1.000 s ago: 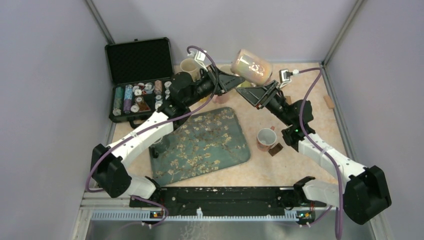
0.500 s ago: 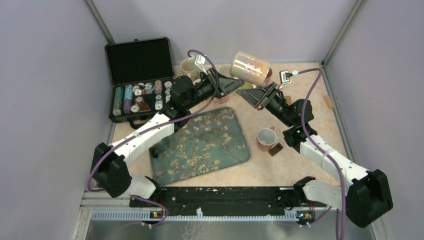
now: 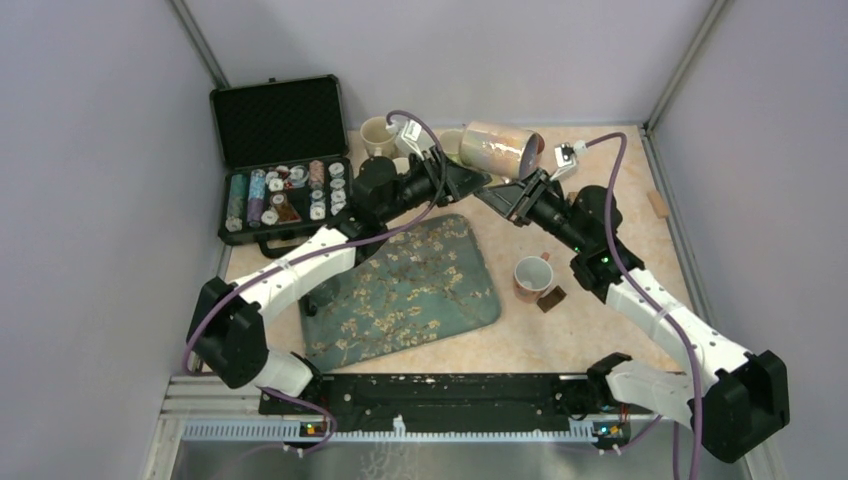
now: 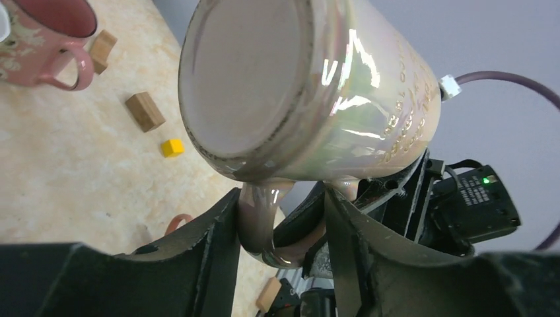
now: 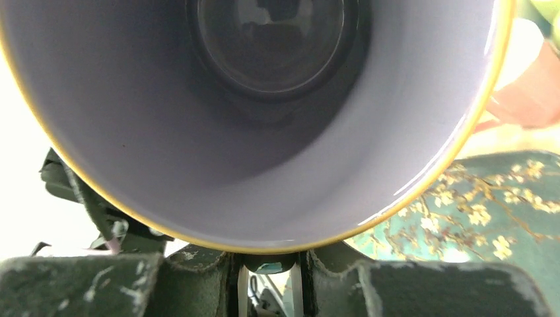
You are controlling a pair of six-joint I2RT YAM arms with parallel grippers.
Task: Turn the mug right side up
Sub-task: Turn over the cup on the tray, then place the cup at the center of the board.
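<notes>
A pearly, iridescent mug (image 3: 500, 150) hangs in the air over the back of the table, lying on its side with its mouth toward the right arm. In the left wrist view its flat base (image 4: 244, 79) faces the camera and its handle (image 4: 257, 218) points down. My left gripper (image 4: 280, 224) is open around that handle, with a gap on the right side. In the top view it shows as the left gripper (image 3: 470, 182). My right gripper (image 5: 269, 264) is shut on the handle under the mug's gold rim (image 5: 422, 178), and the top view shows the right gripper (image 3: 505, 195).
A floral mat (image 3: 410, 285) lies in the middle. An open black case (image 3: 280, 150) of poker chips stands at the back left. A pink mug (image 3: 530, 275) stands upright on the right beside a wooden block (image 3: 551, 298). Cream mugs (image 3: 378, 133) sit at the back.
The mug has come down and tipped further onto its side. My right gripper has shut on the handle, and my left gripper has since opened from it.
</notes>
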